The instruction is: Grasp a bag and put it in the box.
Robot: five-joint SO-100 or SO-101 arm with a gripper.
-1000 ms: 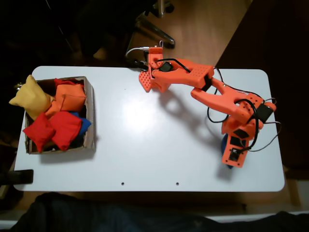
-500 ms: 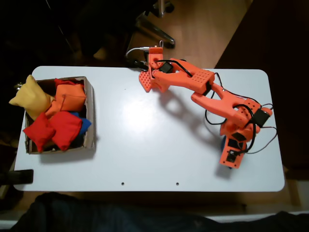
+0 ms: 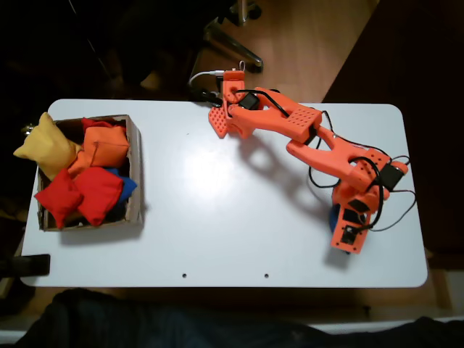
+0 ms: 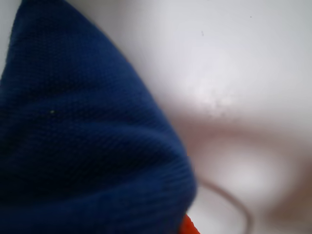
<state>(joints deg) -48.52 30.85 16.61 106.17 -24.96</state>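
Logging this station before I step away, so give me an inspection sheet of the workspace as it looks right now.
Surface: white table, bare in the middle.
Job's things: blue bag close against the wrist camera; cardboard box at the table's left end in the fixed view.
Clutter: red, orange and yellow beanbags heaped in the box.
Gripper: low at the right end, state cannot tell.
Cables: black wires along the arm.
Surroundings: wooden floor.

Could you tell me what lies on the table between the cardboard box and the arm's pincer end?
Nothing: in the fixed view, the white table is bare between the box and the pincer.
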